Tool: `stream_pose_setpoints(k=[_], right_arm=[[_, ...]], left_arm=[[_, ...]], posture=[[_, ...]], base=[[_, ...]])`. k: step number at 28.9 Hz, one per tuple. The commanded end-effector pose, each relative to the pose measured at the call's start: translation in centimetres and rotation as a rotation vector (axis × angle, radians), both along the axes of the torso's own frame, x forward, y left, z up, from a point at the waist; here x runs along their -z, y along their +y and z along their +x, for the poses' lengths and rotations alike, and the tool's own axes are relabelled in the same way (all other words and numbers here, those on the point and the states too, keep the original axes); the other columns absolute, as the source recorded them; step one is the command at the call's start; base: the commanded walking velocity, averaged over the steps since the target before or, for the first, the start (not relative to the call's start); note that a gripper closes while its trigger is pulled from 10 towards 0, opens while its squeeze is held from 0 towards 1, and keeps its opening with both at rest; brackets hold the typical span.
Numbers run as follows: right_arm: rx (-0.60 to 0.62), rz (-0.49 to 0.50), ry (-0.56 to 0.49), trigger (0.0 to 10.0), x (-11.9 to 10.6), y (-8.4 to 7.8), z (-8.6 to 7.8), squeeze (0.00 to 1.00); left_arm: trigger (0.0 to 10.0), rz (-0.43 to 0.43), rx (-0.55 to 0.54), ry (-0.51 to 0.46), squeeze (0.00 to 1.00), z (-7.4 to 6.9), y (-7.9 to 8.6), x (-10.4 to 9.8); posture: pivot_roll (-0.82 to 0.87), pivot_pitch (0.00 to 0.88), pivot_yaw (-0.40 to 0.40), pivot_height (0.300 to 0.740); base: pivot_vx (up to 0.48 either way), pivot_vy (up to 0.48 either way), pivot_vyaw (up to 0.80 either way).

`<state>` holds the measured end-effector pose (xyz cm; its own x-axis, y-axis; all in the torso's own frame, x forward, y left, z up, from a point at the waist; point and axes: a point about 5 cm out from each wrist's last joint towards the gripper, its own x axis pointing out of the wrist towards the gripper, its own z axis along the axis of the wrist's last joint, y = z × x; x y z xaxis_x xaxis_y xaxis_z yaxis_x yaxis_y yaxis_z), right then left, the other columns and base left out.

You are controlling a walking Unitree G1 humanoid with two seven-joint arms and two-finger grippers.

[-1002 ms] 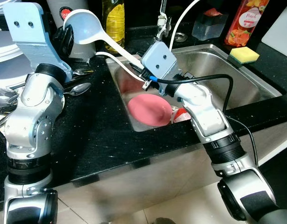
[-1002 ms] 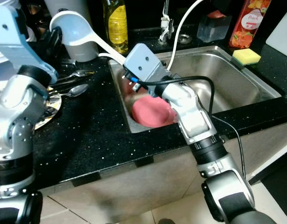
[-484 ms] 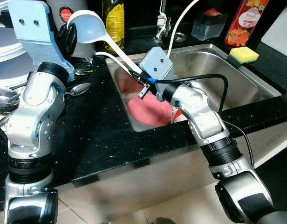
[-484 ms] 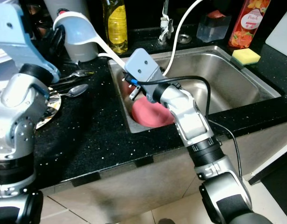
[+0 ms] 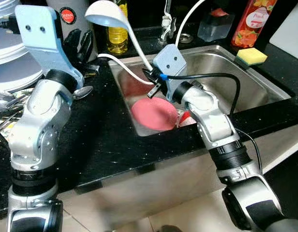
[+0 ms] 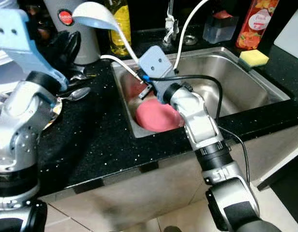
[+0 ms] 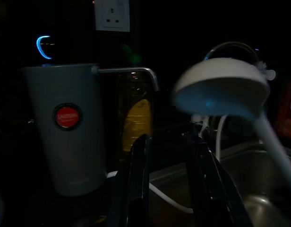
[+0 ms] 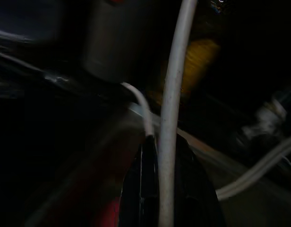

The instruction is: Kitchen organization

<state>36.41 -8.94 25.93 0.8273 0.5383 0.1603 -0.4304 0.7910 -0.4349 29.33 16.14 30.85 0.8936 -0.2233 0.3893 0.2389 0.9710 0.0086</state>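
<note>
A white ladle (image 5: 106, 13) stands tilted over the left end of the steel sink (image 5: 265, 82). Its bowl is up by the yellow bottle and its handle slants down into my right gripper (image 5: 149, 75), which is shut on the handle. In the right wrist view the handle (image 8: 171, 118) runs between the two black fingers. My left gripper (image 5: 80, 42) is open over the counter beside the grey canister (image 5: 67, 17), holding nothing. In the left wrist view the ladle bowl (image 7: 222, 90) hangs just beyond its fingers (image 7: 138, 184). A pink plate (image 5: 154, 112) lies in the sink.
A yellow oil bottle (image 5: 117, 39), the tap (image 5: 166, 24), a clear container (image 5: 211, 26) and a red bottle (image 5: 253, 19) line the back of the counter. A sponge (image 5: 249, 56) sits on the sink's right rim. Spoons (image 5: 81, 91) and stacked plates (image 5: 13, 72) lie to the left. A white hose (image 5: 121, 64) crosses the sink edge.
My right gripper has turned and swung the ladle up, so its bowl moved right and higher, away from the left gripper to above the yellow bottle. The left gripper stays open.
</note>
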Motion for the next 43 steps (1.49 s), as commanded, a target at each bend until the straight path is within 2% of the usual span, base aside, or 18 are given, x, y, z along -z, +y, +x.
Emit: stream_pose_setpoints(k=[1, 6, 8, 15, 19, 20, 21, 23, 24, 31, 34, 35, 36, 38, 39, 41, 42, 43], right_arm=[[0.095, 0.033, 0.023, 10.0, -0.1, -1.1, 1.0, 0.0], [0.273, 0.037, 0.127, 10.0, 1.2, -3.4, 2.9, 0.0], [0.341, 0.03, 0.224, 10.0, 2.7, -4.8, 3.8, 0.0], [0.397, -0.053, 0.435, 10.0, 6.8, -6.9, 4.2, 0.0], [0.418, 0.067, 0.546, 10.0, 8.3, -7.7, 4.1, 0.0], [0.414, 0.11, 0.574, 10.0, 8.6, -7.7, 4.0, 0.16], [0.403, 0.146, 0.604, 10.0, 8.9, -7.5, 4.0, 0.77], [0.399, 0.153, 0.615, 10.0, 9.1, -7.4, 4.0, 0.77], [0.382, 0.169, 0.632, 10.0, 9.3, -7.1, 3.9, 1.0], [0.353, 0.269, 0.629, 10.0, 8.6, -6.8, 4.3, 1.0], [0.304, 0.347, 0.476, 10.0, 5.5, -6.8, 4.9, 0.99], [0.285, 0.372, 0.419, 10.0, 4.3, -6.8, 5.1, 0.0], [0.285, 0.372, 0.419, 10.0, 4.3, -6.8, 5.1, 0.0], [0.197, 0.461, 0.233, 10.0, 0.0, -6.7, 5.0, 0.0], [0.197, 0.461, 0.233, 10.0, 0.0, -6.7, 5.0, 0.0], [0.141, 0.523, 0.094, 10.0, -3.1, -6.6, 4.3, 0.0], [0.141, 0.523, 0.094, 10.0, -3.1, -6.6, 4.3, 0.0], [0.127, 0.541, 0.058, 10.0, -4.0, -6.5, 4.0, 0.0]], left_arm=[[10.0, -0.008, -0.012, 0.016, 0.0, -0.1, 0.4, 0.4], [10.0, -0.022, -0.023, 0.026, 0.0, -0.2, 0.6, 0.6], [10.0, -0.023, -0.031, 0.035, 0.0, -0.2, 0.8, 0.7], [10.0, -0.033, -0.048, 0.043, 0.0, -0.2, 1.1, 0.8], [10.0, -0.04, -0.057, 0.048, 0.0, -0.2, 1.2, 1.0], [10.0, -0.041, -0.059, 0.05, 0.0, -0.2, 1.2, 1.0], [10.0, -0.043, -0.061, 0.052, 0.0, -0.2, 1.2, 1.0], [10.0, -0.044, -0.062, 0.053, 0.0, -0.2, 1.2, 1.1], [10.0, -0.045, -0.063, 0.054, 0.0, -0.2, 1.2, 1.1], [10.0, -0.047, -0.066, 0.059, 0.0, -0.2, 1.2, 1.1], [10.0, -0.045, -0.07, 0.064, 0.0, -0.1, 1.3, 1.2], [10.0, -0.044, -0.073, 0.067, 0.0, -0.1, 1.3, 1.3], [10.0, -0.044, -0.073, 0.067, 0.0, -0.1, 1.3, 1.3], [10.0, -0.043, -0.117, 0.111, 0.0, 0.3, 1.7, 1.8], [10.0, -0.043, -0.117, 0.111, 0.0, 0.3, 1.7, 1.8], [10.0, -0.055, -0.234, 0.234, 0.0, 1.4, 3.0, 3.4], [10.0, -0.055, -0.234, 0.234, 0.0, 1.4, 3.0, 3.4], [10.0, -0.069, -0.297, 0.306, 0.0, 1.9, 3.8, 4.4]], posture=[[-0.03, 0.017, -0.018, 0.74], [-0.02, 0.015, -0.021, 0.74], [-0.02, 0.015, -0.023, 0.74], [-0.02, 0.017, -0.031, 0.74], [-0.02, 0.019, -0.037, 0.74], [-0.02, 0.02, -0.038, 0.74], [-0.02, 0.02, -0.038, 0.74], [-0.02, 0.02, -0.039, 0.74], [-0.02, 0.02, -0.039, 0.74], [-0.02, 0.02, -0.038, 0.74], [-0.02, 0.021, -0.036, 0.74], [-0.02, 0.021, -0.035, 0.74], [-0.02, 0.021, -0.035, 0.74], [-0.02, 0.024, -0.028, 0.74], [-0.02, 0.024, -0.028, 0.74], [-0.03, 0.024, -0.023, 0.74], [-0.03, 0.024, -0.023, 0.74], [-0.03, 0.025, -0.02, 0.74]], base=[[0.0, 0.0, 0.0], [0.0, 0.0, 0.0], [0.0, 0.0, 0.0], [0.0, 0.0, 0.0], [0.0, 0.0, 0.0], [0.0, 0.0, 0.0], [0.0, 0.0, 0.0], [0.0, 0.0, 0.0], [0.0, 0.0, 0.0], [0.0, 0.0, 0.0], [0.0, 0.0, 0.0], [0.0, 0.0, 0.0], [0.0, 0.0, 0.0], [0.0, 0.0, 0.0], [0.0, 0.0, 0.0], [0.0, 0.0, 0.0], [0.0, 0.0, 0.0], [0.0, 0.0, 0.0]])
